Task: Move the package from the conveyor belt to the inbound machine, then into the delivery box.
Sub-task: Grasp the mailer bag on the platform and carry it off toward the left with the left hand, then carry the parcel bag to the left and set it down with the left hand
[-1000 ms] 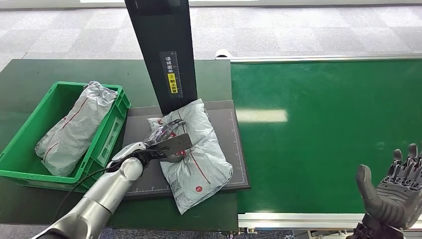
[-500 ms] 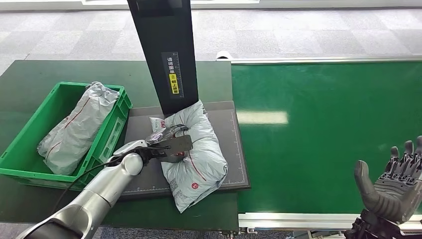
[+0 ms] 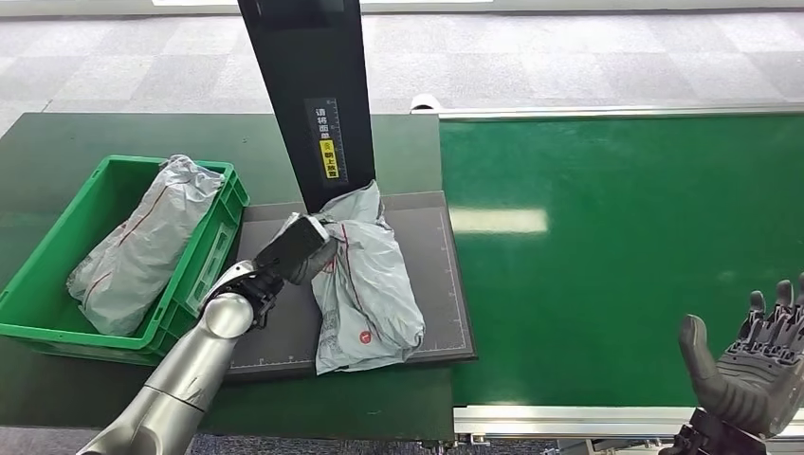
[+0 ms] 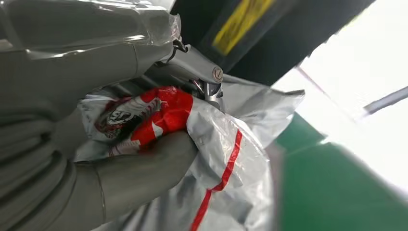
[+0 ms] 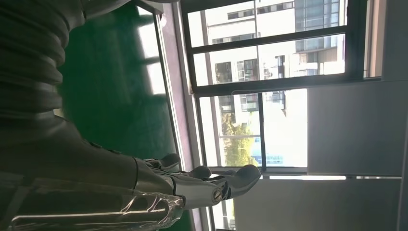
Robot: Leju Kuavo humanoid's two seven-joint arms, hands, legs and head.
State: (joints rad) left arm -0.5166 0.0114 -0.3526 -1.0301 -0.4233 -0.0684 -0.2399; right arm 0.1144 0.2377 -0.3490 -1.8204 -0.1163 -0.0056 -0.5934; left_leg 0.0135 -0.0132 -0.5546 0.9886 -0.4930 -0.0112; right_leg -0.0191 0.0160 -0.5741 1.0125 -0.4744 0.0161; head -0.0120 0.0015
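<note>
Nearest the robot, at the lower right of the head view, the right hand (image 3: 754, 365) hangs over the near edge of the wide green conveyor belt (image 3: 626, 256), palm up, fingers spread and holding nothing; the right wrist view shows the same hand (image 5: 192, 185) with its fingers extended and apart, the belt's green surface (image 5: 120, 101) beside it and tall windows (image 5: 269, 96) beyond.

To the left, the silver left arm (image 3: 190, 370) reaches forward from the bottom edge to the dark grey scanning pad of the inbound machine (image 3: 284, 332). The left hand (image 3: 294, 248) is clamped on the far part of the left side of the grey plastic mailer package with red stripes (image 3: 365, 284), bunching the film and lifting that part off the pad. The left wrist view confirms the grip: the thick grey thumb and fingers (image 4: 144, 163) squeeze a crumpled red-and-white printed fold of the package (image 4: 216, 144). Most of the package lies lengthwise on the pad, its far end touching the foot of the machine's black upright column (image 3: 308, 95), which carries a small yellow label (image 3: 329, 158).

Left of the pad, just beside it, sits a green plastic delivery box (image 3: 204, 256) on the dark green table (image 3: 57, 142). A second grey mailer bag (image 3: 142, 242) lies inside it, leaning lengthwise against the right wall.

Farther off is grey tiled floor (image 3: 569, 57).
</note>
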